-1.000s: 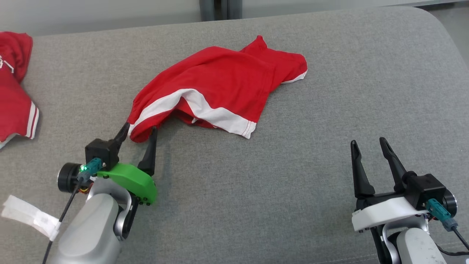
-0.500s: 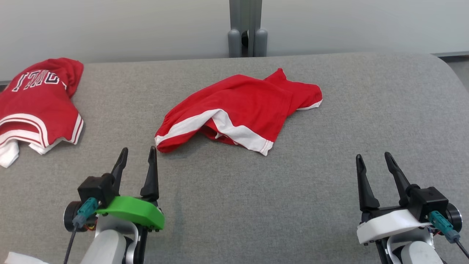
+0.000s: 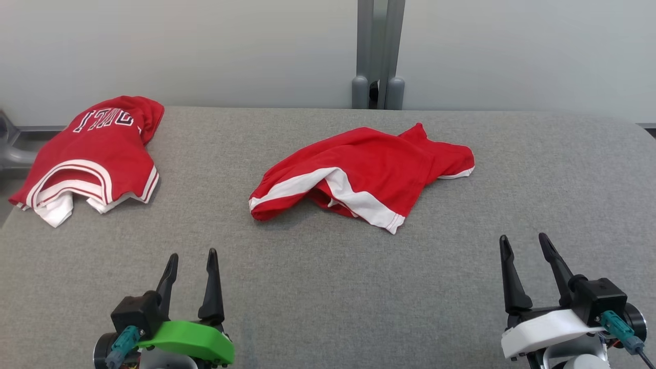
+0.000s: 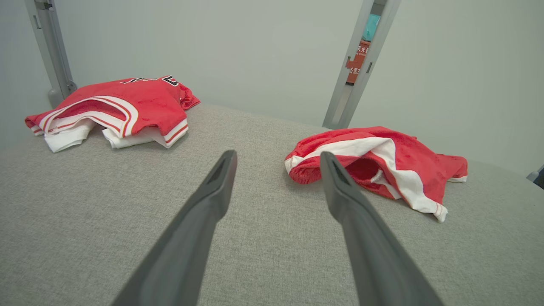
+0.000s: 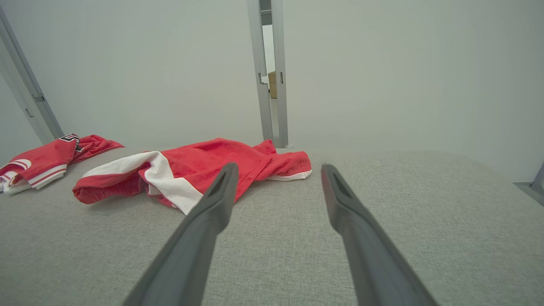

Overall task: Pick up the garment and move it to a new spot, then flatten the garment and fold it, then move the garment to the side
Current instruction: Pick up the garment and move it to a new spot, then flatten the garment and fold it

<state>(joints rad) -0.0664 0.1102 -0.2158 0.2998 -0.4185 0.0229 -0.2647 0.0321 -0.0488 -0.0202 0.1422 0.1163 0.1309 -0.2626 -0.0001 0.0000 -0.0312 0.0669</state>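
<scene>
- while the garment (image 3: 359,174) lay bunched near the middle of the grey cushion (image 3: 328,297), a little toward its far edge, i held nothing in either gripper.
- my left gripper (image 3: 193,252) hovered over the near edge, left of centre. its fingers were spread apart and empty, well short of the garment's nearest hem.
- my right gripper (image 3: 523,236) hovered over the near edge toward the right corner, fingers likewise spread and empty, clear of the cloth.
- the garment was a pair of red shorts with white bands. one part was doubled over so that a white band ran slantwise across it, and an opening gaped at its left end.
- i judged the flattening not done: the cloth was rumpled and its layers overlapped unevenly.
- i could not tell from its position alone whether the first move to a new spot was complete.
- folding and the shift to the side were, by my reckoning, both left to do.
- a red jersey (image 3: 92,154) sat at the far left corner, well apart from the garment.
</scene>
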